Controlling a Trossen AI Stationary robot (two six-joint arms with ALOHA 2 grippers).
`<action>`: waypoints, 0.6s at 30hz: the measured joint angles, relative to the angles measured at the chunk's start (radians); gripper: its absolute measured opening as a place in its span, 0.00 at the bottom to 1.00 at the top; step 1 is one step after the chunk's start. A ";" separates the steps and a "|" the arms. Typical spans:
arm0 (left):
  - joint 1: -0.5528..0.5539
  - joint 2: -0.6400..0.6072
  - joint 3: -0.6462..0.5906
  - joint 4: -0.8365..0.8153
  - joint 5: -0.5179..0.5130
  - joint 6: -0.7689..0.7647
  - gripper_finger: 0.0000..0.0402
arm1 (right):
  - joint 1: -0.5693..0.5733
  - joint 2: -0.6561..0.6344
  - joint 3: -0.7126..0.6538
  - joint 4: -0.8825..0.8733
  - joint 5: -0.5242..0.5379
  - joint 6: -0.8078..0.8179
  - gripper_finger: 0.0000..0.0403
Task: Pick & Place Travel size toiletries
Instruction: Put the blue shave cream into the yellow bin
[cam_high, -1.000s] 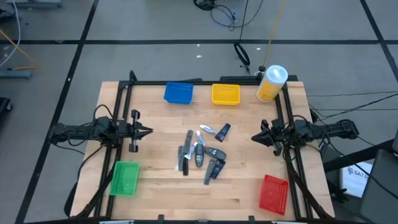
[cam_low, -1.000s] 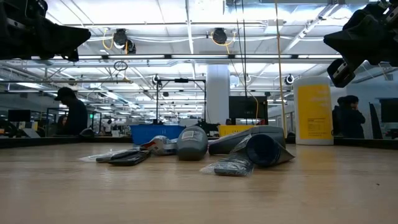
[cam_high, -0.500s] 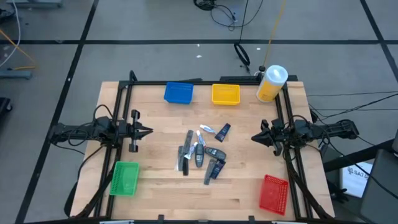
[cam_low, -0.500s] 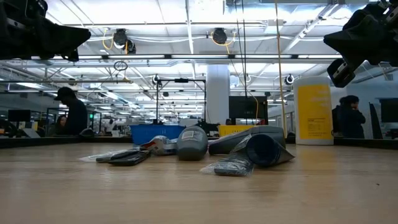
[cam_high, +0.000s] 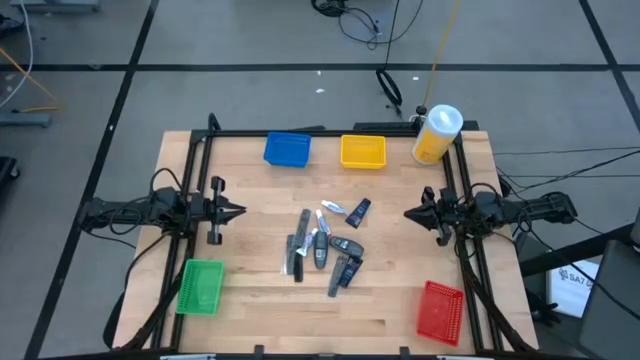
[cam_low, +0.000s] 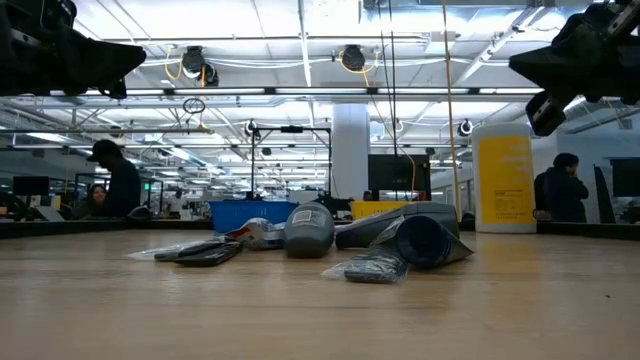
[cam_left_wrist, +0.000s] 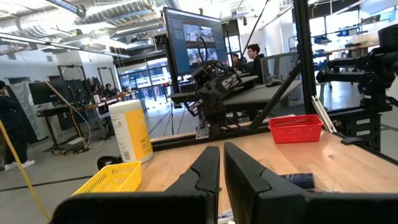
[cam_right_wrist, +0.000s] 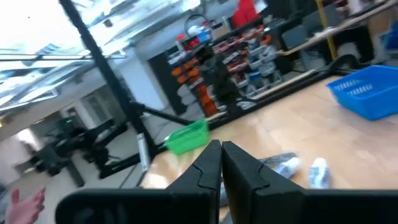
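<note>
The travel size toiletries (cam_high: 325, 245) lie in a loose pile at the table's middle: several dark grey tubes and sachets, a silver-white one and a blue-tipped one (cam_high: 358, 210). They rest flat on the wood, some overlapping. The low view shows the toiletries (cam_low: 330, 240) side on. My left gripper (cam_high: 240, 211) hovers above the table left of the pile, shut, pointing at it; its wrist view shows the left gripper (cam_left_wrist: 221, 149) empty. My right gripper (cam_high: 407, 214) hovers right of the pile, shut and empty, and in its own view the right gripper (cam_right_wrist: 221, 144) faces a silver tube (cam_right_wrist: 280, 165).
A blue bin (cam_high: 287, 149) and a yellow bin (cam_high: 363, 151) stand at the far edge. A big yellow white-capped bottle (cam_high: 436, 134) stands at the far right corner. A green bin (cam_high: 201, 287) sits near left and a red bin (cam_high: 439, 311) near right. Bare wood surrounds the pile.
My right gripper has shifted slightly toward the table's far edge and the pile, staying shut. The toiletries have not moved.
</note>
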 joint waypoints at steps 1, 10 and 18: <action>0.000 0.000 0.000 0.000 0.000 0.000 0.06 | 0.000 0.000 0.000 0.002 0.007 0.011 0.02; 0.000 0.000 0.000 0.000 0.000 0.000 0.06 | 0.001 0.032 0.000 0.029 0.061 -0.001 0.02; 0.000 0.000 0.000 0.000 0.000 0.000 0.06 | 0.002 0.208 0.000 0.197 -0.010 -0.119 0.00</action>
